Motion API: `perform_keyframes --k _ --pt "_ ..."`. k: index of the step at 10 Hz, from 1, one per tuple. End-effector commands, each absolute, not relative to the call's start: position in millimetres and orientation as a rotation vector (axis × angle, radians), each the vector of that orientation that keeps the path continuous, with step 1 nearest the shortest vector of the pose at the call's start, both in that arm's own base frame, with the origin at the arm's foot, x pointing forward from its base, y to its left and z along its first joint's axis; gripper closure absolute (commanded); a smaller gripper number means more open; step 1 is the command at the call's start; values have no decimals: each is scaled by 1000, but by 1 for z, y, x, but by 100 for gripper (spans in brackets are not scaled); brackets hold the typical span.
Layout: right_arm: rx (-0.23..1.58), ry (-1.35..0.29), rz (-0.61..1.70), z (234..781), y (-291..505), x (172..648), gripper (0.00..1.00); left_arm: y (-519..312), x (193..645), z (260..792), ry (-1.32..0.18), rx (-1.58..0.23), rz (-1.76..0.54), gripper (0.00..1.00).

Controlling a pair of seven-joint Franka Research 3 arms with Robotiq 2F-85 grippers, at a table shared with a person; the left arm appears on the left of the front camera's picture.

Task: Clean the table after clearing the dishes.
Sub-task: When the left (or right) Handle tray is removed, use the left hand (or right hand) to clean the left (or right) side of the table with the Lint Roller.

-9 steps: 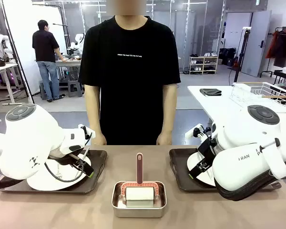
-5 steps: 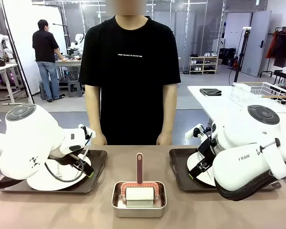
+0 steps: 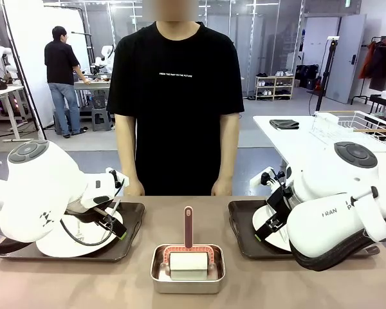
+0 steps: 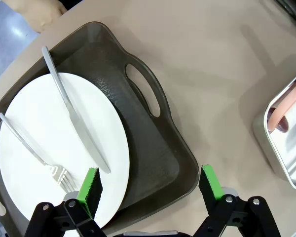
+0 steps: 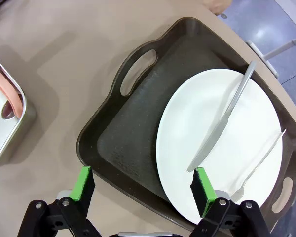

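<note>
Left jaws and right jaws gape wide, empty, above the left tray (image 4: 153, 158) and right tray (image 5: 128, 128) of dishes (image 4: 34, 113) on the counter (image 3: 161, 222); a person (image 3: 177, 96) stands opposite.

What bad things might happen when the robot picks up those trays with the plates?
The knife and fork lie loose on the left plate, so they might slide off if the left tray tilts. The right tray has the same loose cutlery. The person's hands rest at the table edge near both trays, so a swinging tray might bump them.
</note>
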State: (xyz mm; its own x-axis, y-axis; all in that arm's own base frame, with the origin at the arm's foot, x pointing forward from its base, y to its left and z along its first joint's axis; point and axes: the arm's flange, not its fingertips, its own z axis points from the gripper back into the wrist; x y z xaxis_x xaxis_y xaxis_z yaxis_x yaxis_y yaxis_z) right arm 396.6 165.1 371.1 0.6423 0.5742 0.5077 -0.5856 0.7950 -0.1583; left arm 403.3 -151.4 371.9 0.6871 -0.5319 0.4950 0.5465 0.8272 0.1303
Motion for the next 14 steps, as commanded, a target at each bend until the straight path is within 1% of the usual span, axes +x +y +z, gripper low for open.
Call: perform_keyframes --k 1,11,12,14 --pt "22 -571 660 371 165 396 0 -151 403 372 -545 -28 -603 0" --pt "21 -571 661 371 165 397 0 -151 403 372 -545 -28 -603 0" --pt "43 -570 680 379 167 399 0 -151 403 372 -545 -28 -604 0" --pt "172 -549 660 408 161 410 0 -145 413 401 -521 -99 -570 0"
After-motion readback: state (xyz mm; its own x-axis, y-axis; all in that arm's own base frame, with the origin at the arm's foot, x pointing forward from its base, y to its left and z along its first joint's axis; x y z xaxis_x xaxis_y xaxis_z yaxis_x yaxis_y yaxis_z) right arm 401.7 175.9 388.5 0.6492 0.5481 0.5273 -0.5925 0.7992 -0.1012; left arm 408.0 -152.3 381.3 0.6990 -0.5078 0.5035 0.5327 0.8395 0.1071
